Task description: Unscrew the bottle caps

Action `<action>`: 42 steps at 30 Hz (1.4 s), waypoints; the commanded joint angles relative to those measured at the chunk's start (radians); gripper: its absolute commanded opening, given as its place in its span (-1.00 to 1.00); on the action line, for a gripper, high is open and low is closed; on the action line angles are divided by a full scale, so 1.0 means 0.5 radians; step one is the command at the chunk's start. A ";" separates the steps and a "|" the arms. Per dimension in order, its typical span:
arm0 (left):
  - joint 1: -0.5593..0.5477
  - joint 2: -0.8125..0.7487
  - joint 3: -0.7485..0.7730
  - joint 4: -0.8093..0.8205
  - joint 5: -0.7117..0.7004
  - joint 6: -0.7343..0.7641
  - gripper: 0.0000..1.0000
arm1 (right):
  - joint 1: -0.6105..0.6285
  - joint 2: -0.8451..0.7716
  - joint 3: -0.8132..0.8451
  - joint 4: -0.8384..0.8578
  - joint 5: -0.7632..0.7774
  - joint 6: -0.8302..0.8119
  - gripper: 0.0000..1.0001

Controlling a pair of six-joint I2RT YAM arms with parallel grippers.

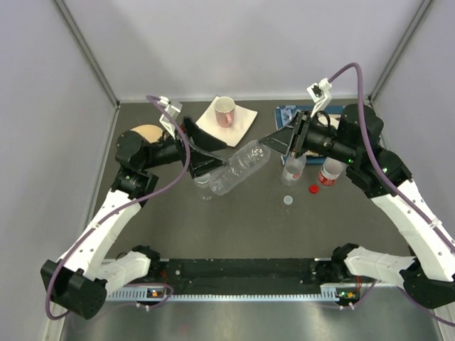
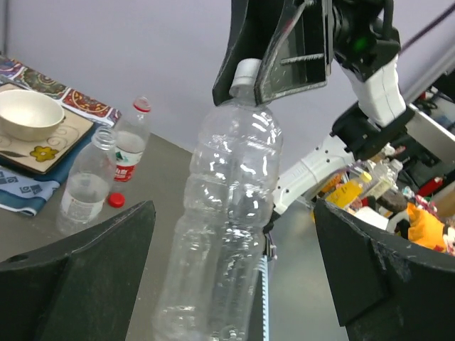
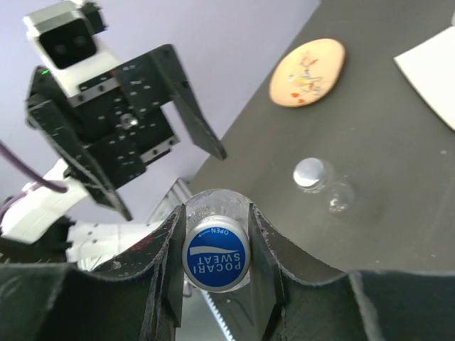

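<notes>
the right gripper (image 3: 215, 231) fills the bottom of the right wrist view, its black fingers (image 3: 165, 263) pinched narrow on the blue cap (image 3: 215, 257), one on each side. the cap sits on a big clear bottle (image 1: 238, 169), which hangs tilted above the table (image 1: 249, 227) at the centre of the top view, cap end toward the upper right. the left gripper (image 2: 234, 206) stands wide, a finger on either side of the bottle's body without touching it. right of centre in the top view an uncapped bottle (image 1: 293, 167) and a red-label bottle (image 1: 329, 172) stand close together; a red cap (image 1: 313, 189) and a white cap (image 1: 288, 199) lie on the table just below them. a squat bottle (image 1: 204, 186) with a greyish cap (image 3: 311, 174) sits left of centre. a mug (image 1: 225, 111) rests on a white napkin (image 1: 242, 124) at the top.
</notes>
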 commanded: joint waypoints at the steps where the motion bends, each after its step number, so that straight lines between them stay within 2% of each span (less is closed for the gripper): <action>1: -0.079 -0.084 0.075 -0.171 0.205 0.336 0.98 | -0.017 -0.026 0.140 0.150 -0.275 0.052 -1.00; 3: -0.173 -0.081 0.136 -0.403 0.196 0.466 0.98 | -0.017 0.008 0.183 0.150 -0.299 0.045 -1.00; 7: -0.309 -0.045 0.262 -0.873 0.003 0.907 0.98 | -0.014 0.075 0.247 0.156 -0.361 0.048 -1.00; 17: -0.441 0.026 0.213 -0.908 -0.047 0.997 0.96 | -0.017 0.079 0.207 0.276 -0.355 0.070 -1.00; 23: -0.456 0.063 0.225 -0.923 -0.028 1.037 0.44 | -0.014 0.066 0.180 0.270 -0.358 0.052 -1.00; 25: -0.456 0.069 0.226 -0.926 -0.041 1.043 0.34 | -0.014 0.063 0.174 0.251 -0.355 0.027 -1.00; 26: -0.459 0.069 0.225 -0.932 -0.056 1.052 0.29 | -0.014 0.057 0.177 0.242 -0.342 0.015 -0.86; 27: -0.474 0.066 0.225 -0.942 -0.074 1.068 0.27 | -0.017 0.057 0.186 0.215 -0.330 -0.013 -0.62; 28: -0.487 0.051 0.222 -0.969 -0.138 1.120 0.25 | -0.014 0.048 0.189 0.205 -0.300 -0.025 -0.21; 31: -0.557 0.014 0.216 -1.042 -0.374 1.239 0.05 | -0.017 0.033 0.216 0.159 -0.211 -0.056 0.26; 34: -0.643 -0.023 0.216 -1.101 -0.617 1.350 -0.03 | -0.014 0.002 0.238 0.141 -0.018 -0.083 0.51; 35: -0.695 -0.035 0.210 -1.110 -0.821 1.374 -0.03 | -0.014 -0.016 0.250 0.141 0.028 -0.086 0.54; 37: -0.747 -0.063 0.204 -1.123 -1.040 1.448 0.00 | -0.005 -0.032 0.253 0.141 0.169 -0.080 0.59; 38: -0.799 -0.072 0.189 -1.120 -1.247 1.467 0.01 | 0.002 -0.047 0.253 0.141 0.222 -0.071 0.59; 42: -0.919 -0.139 0.124 -1.049 -1.746 1.519 -0.03 | 0.060 -0.063 0.229 0.132 0.495 -0.016 0.49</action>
